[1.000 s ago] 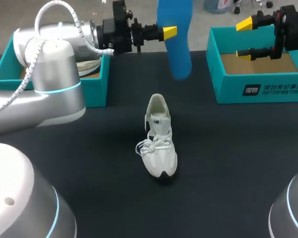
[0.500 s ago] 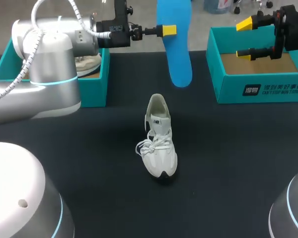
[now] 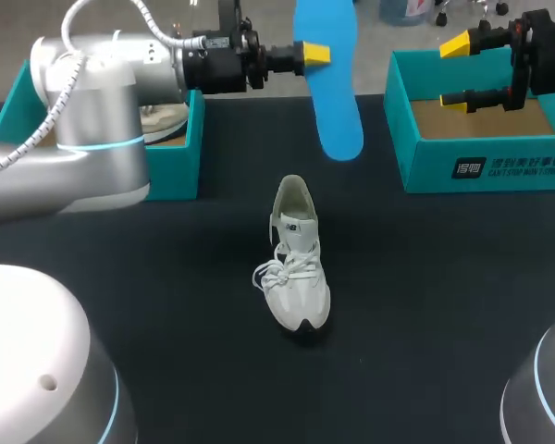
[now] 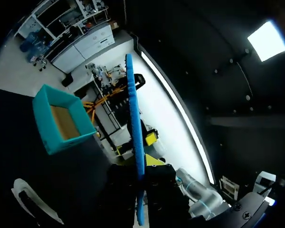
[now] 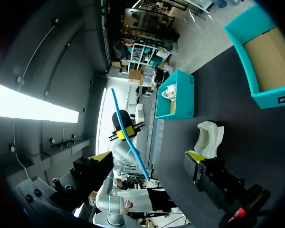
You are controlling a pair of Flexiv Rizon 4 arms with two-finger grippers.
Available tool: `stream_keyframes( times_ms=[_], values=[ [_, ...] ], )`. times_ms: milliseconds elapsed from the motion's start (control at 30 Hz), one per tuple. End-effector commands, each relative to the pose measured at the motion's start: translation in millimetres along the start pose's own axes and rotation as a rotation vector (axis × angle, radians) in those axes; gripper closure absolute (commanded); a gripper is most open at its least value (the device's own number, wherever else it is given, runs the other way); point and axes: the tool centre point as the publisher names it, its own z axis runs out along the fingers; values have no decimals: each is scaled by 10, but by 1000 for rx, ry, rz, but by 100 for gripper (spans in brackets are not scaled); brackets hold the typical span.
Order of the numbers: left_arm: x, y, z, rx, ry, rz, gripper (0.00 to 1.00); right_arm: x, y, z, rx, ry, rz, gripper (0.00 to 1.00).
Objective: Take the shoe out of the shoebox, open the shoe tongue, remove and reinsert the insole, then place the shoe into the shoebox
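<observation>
A white shoe (image 3: pixel 296 261) stands upright in the middle of the black table, heel opening toward the back. Above and behind it my left gripper (image 3: pixel 313 54) is shut on a blue insole (image 3: pixel 338 111), which hangs heel-down in the air. In the left wrist view the insole (image 4: pixel 133 109) shows edge-on, pinched in that gripper (image 4: pixel 139 173). My right gripper (image 3: pixel 456 72) stands open with nothing in it over the right teal shoebox (image 3: pixel 481 166). From the right wrist view, its gripper (image 5: pixel 147 155) faces the shoe (image 5: pixel 209 135) and the raised insole (image 5: pixel 127 140).
A second teal shoebox (image 3: pixel 180 162) sits at the back left under my left arm, with another light shoe (image 3: pixel 162 120) inside. The right shoebox holds only its brown cardboard floor (image 3: pixel 481 118). Bare black tabletop surrounds the shoe.
My left arm has shifted its wrist, and the insole has swung slightly right and lower. The shoe and the right arm have not moved.
</observation>
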Motion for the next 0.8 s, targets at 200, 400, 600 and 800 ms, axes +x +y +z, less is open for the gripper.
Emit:
stream_keyframes(
  times_ms=[200, 400, 600, 800],
  values=[
    [-178, 106, 98, -54, 80, -226, 100, 6, -9, 4, -2, -3, 1, 0],
    [-270, 172, 103, -79, 129, -337, 100, 6, -9, 4, -2, -3, 1, 0],
    [-366, 235, 108, -65, 130, -347, 100, 6, -9, 4, -2, -3, 1, 0],
    [-409, 254, 122, -57, 130, -354, 100, 28, -17, 26, -14, -61, -5, 0]
  ],
)
